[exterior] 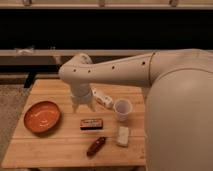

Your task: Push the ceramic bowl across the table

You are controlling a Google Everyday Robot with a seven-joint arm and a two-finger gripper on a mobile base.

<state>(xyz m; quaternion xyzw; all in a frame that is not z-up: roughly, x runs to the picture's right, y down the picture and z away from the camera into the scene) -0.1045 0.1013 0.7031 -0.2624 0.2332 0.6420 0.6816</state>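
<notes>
The white arm (125,70) reached in from the right and bent downward at a rounded wrist (75,75). The gripper (83,104) pointed straight down, well above the table (50,145).

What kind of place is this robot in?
Probably an indoor robot test space: a low wooden table on what looks like carpet, set with an orange ceramic bowl, a translucent cup and small packets. The robot's pincer hangs above the table, between bowl and cup.

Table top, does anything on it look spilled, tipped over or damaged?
Nothing stands out. The ceramic bowl sits upright at the left of the table, the cup stands upright, and the gripper hangs between them.
</notes>
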